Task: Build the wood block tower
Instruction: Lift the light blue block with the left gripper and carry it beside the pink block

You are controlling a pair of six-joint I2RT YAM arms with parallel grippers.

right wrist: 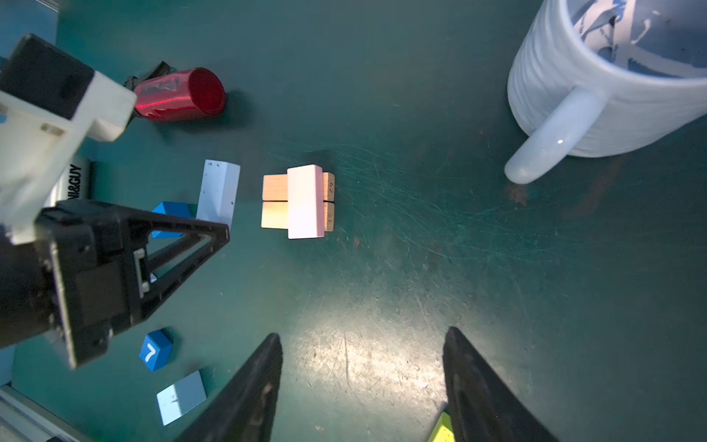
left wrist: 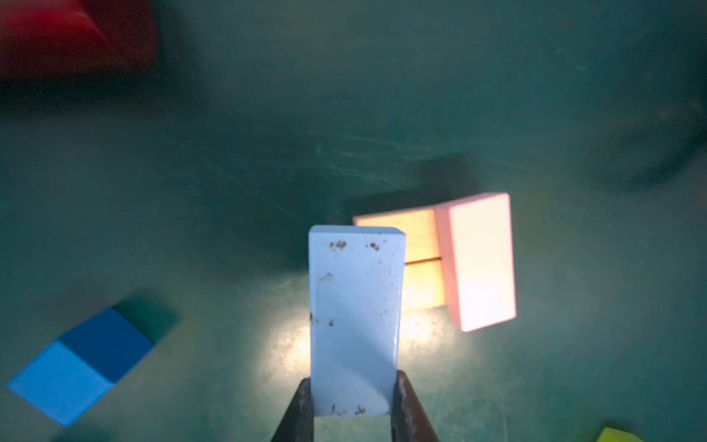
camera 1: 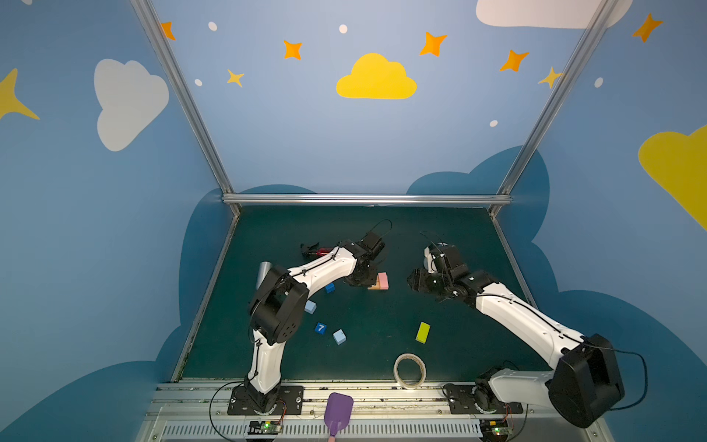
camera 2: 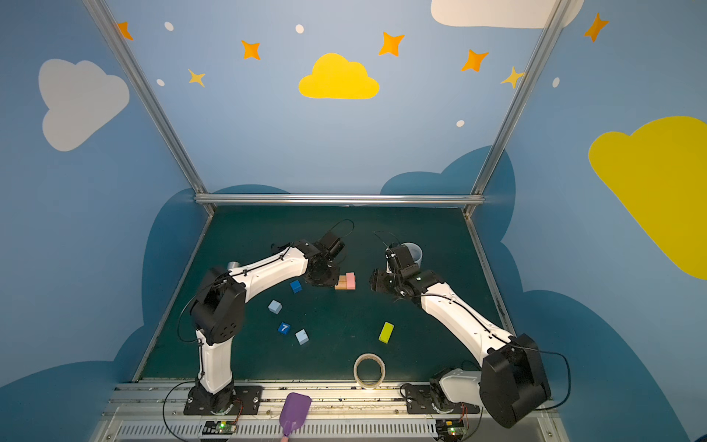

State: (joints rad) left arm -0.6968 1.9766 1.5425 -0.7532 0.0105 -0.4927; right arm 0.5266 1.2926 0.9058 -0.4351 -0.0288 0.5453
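Clamped on a scuffed light-blue block (left wrist: 355,306) with the left gripper (left wrist: 352,398), just beside a pink block (right wrist: 304,201) laid across two orange blocks (right wrist: 274,187) mid-table (camera 1: 382,237). Spread wide and empty at the right gripper (right wrist: 362,333). Marked with a white "7" on a blue cube (right wrist: 155,351); "NI&GUY" on a half-hidden silver can (right wrist: 74,183), first letters cut off. Stamped digits on the orange ends, hard to read. Blurred in the left wrist view: red bottle (left wrist: 76,38).

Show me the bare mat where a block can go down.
Bare: the middle, between the pink-topped stack, the yellow-green block and the "7" cube; also the far strip by the back rail. Crowded: the left side, around the loose cubes.
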